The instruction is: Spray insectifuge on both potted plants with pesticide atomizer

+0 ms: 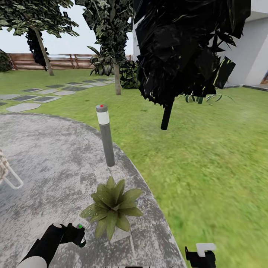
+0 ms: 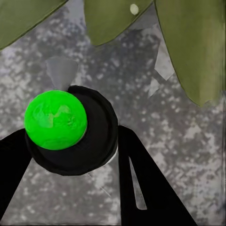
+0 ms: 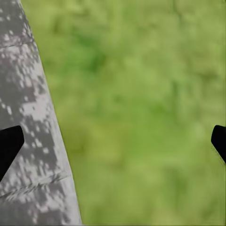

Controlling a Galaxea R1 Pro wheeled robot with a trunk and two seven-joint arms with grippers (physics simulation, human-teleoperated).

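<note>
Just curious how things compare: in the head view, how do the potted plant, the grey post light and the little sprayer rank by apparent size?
1. Potted plant: clearly biggest.
2. Grey post light: smaller than the plant.
3. Sprayer, held in the left gripper: clearly smallest.

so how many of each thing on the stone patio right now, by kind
potted plant: 1
bollard lamp post: 1
pesticide atomizer, held in the left gripper: 1
white chair frame, cut off at the picture's edge: 1
total: 4
</note>
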